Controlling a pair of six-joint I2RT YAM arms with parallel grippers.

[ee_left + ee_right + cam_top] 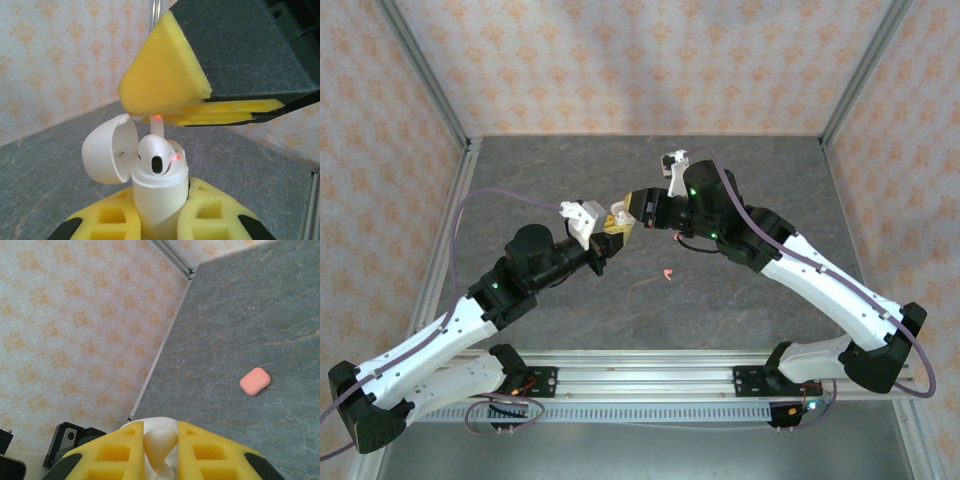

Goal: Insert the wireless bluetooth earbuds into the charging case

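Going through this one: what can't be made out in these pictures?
Top view: coral earbud too small to tell its pose.
Left wrist view: held white earbud, top end hidden between the right fingers.
Right wrist view: pink case lies shut, contents hidden; bottom edge cuts off the fingers.

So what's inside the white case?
In the open white case, a white earbud sits at the top, with a small red light. A thin white stem rises behind it into the right gripper. The case walls hide anything deeper down.
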